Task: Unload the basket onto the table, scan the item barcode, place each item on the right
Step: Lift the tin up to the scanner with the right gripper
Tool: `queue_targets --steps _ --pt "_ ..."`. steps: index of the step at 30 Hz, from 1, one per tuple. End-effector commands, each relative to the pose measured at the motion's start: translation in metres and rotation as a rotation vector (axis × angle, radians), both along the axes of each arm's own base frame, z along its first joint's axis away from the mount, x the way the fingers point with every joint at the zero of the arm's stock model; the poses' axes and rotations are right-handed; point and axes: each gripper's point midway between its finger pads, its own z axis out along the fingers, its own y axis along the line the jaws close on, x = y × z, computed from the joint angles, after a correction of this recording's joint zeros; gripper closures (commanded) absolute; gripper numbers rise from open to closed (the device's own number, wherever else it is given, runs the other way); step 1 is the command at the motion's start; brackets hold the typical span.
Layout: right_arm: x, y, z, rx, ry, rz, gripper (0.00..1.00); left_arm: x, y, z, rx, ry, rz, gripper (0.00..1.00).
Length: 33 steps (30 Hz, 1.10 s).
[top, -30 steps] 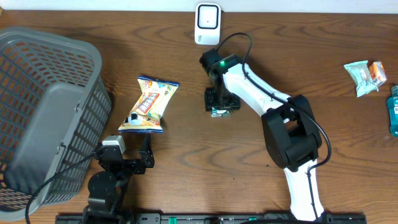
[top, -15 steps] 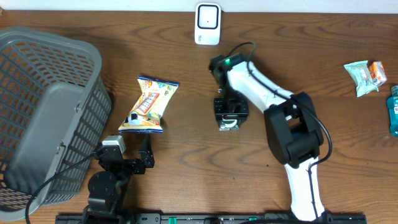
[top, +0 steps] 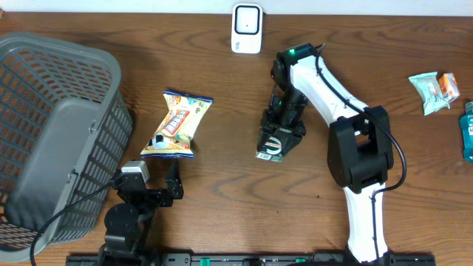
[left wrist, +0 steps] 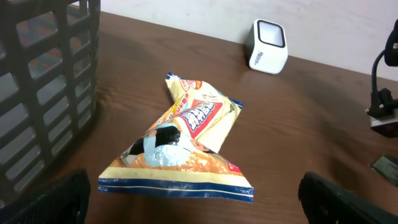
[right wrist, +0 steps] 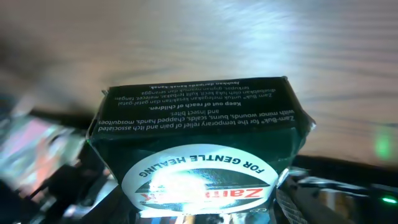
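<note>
**Zam-Buk box (right wrist: 199, 134) clamped in the right gripper at mid-bench**

At far left the overhead view shows a grey mesh basket (top: 44, 52). Just right of it, near the front edge, the left gripper (left wrist: 193, 186) sits with its jaws spread wide and nothing between them. Its wrist camera looks along the bench (top: 222, 185) at a crumpled snack bag (left wrist: 180, 146), yellow and orange with a blue-edged seam; the print is too small to read. Beyond the bag stands a white barcode scanner (left wrist: 267, 46), its dark window visible from overhead too.

Right of centre, the right gripper (top: 273, 144) grasps the box, in front of the scanner and apart from it. From overhead the box is a small dark shape with its white oval showing. The right wrist view shows a dark green carton with a white oval reading "FOR GENTLE HEALING" and "Zam-Buk" in red, plus "Keep out of reach of children".

At far right lie a teal packet (top: 425, 90), an orange-and-white packet (top: 447, 87) and a blue bottle (top: 468, 133).
</note>
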Motion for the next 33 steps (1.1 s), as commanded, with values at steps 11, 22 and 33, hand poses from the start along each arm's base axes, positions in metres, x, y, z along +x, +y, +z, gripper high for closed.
queue_targets --steps 11,22,33 --pt "-0.001 0.029 0.046 0.198 -0.056 -0.036 0.78 -0.001 0.0 -0.013 0.0 0.037 -0.003 0.02" --pt "0.051 0.021 0.029 0.131 -0.341 0.037 0.88 -0.001 0.0 -0.013 0.0 0.037 -0.003 0.02" --pt "0.222 0.016 0.055 -0.05 -1.123 0.04 0.85 -0.001 0.0 -0.013 0.0 0.037 -0.003 0.02"
